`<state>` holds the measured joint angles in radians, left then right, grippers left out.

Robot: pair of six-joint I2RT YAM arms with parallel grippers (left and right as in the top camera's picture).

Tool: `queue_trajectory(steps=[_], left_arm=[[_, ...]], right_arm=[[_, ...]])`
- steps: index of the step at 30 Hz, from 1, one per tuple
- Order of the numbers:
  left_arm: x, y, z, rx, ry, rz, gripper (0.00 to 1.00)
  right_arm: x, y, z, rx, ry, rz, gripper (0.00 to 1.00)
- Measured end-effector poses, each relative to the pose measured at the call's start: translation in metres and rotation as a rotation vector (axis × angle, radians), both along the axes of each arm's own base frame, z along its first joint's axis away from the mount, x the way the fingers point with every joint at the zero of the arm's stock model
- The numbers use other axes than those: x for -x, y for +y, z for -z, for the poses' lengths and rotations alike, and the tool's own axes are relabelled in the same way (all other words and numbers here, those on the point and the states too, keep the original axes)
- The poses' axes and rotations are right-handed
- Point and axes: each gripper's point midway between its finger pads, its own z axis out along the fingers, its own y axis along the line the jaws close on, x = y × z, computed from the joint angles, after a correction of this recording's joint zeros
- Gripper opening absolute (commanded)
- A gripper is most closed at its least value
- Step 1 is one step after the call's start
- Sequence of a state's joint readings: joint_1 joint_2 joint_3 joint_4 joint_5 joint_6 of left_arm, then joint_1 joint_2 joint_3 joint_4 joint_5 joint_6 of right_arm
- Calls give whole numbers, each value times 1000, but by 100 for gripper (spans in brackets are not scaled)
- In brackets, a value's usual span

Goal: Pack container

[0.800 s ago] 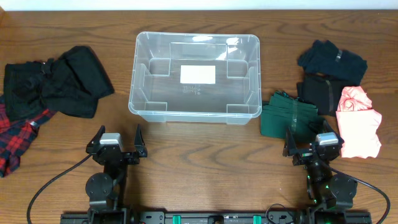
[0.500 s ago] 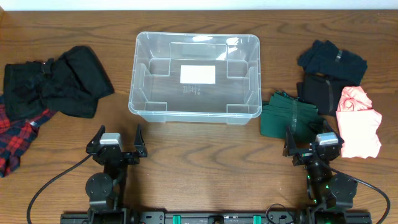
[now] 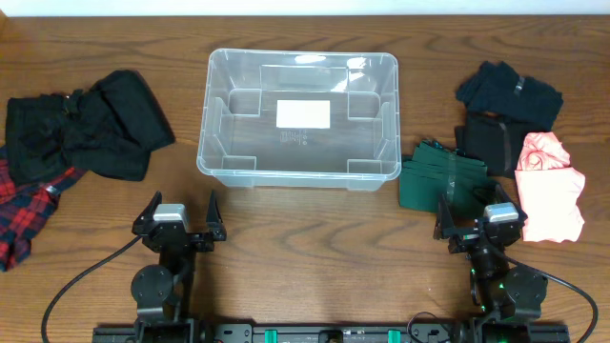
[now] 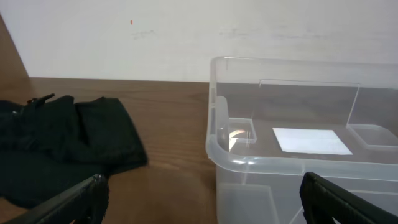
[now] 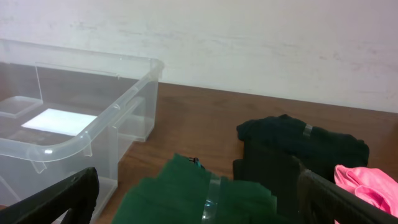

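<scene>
The clear plastic container (image 3: 297, 119) sits at the table's middle back, empty, with a white label (image 3: 303, 114) on its bottom. It also shows in the left wrist view (image 4: 298, 149) and the right wrist view (image 5: 68, 118). My left gripper (image 3: 181, 219) is open and empty near the front edge, left of and in front of the container. My right gripper (image 3: 479, 224) is open and empty at the front right, just in front of a folded green garment (image 3: 443, 176), which also shows in the right wrist view (image 5: 205, 199).
Black clothes (image 3: 86, 124) and a red plaid garment (image 3: 24, 214) lie at the left. At the right lie dark garments (image 3: 505, 95), (image 3: 491, 138) and a pink garment (image 3: 551, 186). A white wall stands behind the table.
</scene>
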<state>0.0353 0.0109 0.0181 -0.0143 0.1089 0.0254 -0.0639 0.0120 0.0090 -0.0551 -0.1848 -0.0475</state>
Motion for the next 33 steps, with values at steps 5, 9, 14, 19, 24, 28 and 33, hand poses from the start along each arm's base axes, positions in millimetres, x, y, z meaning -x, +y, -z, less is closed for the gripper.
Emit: queue_trajectory(steps=[5, 9, 14, 19, 24, 28, 33], left_arm=[[2, -3, -1, 19, 21, 14, 98], [3, 3, -23, 46, 72, -25, 98], [-8, 25, -88, 72, 168, -131, 98], [-37, 53, -112, 158, 399, -239, 98], [-83, 65, -105, 273, 626, -213, 98], [-115, 62, -81, 333, 723, -154, 98], [-147, 66, -55, 349, 738, -122, 98]], right_arm=[[0, 0, 0, 0, 0, 0, 99], [0, 0, 0, 0, 1, 0, 99], [0, 0, 0, 0, 0, 1, 99], [0, 0, 0, 0, 1, 2, 99], [0, 0, 0, 0, 1, 2, 99], [0, 0, 0, 0, 1, 2, 99], [0, 0, 0, 0, 1, 2, 99]])
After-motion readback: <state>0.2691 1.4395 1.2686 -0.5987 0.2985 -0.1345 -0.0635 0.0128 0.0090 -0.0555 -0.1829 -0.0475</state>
